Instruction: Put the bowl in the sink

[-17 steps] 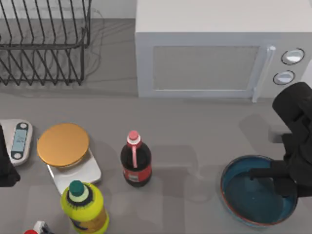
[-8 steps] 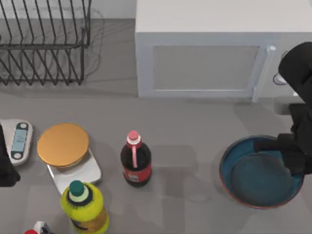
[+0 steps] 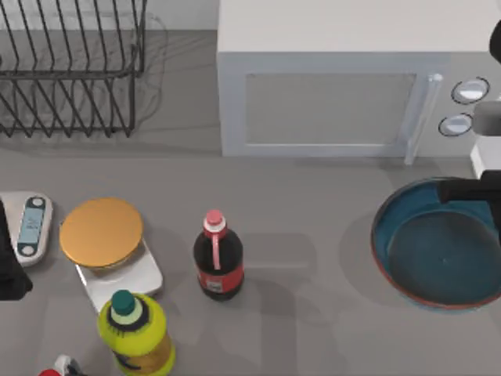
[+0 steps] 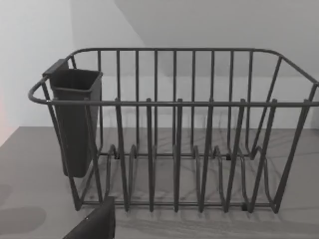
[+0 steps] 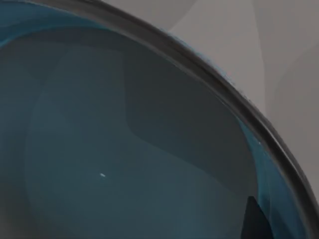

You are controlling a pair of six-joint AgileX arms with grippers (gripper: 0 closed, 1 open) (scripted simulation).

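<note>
The wide, shallow round bowl (image 3: 442,247), blue inside with a thin reddish-orange rim, holds nothing and is held up over the desk's (image 3: 313,219) right edge, before the white microwave (image 3: 344,78). The right gripper's (image 3: 473,190) fingers pinch its far rim. The black wire dish rack (image 4: 174,134) stands bare.

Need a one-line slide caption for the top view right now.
Right gripper holds the blue bowl by its rim at the table's right, before the microwave; left arm parked at the left edge.
</note>
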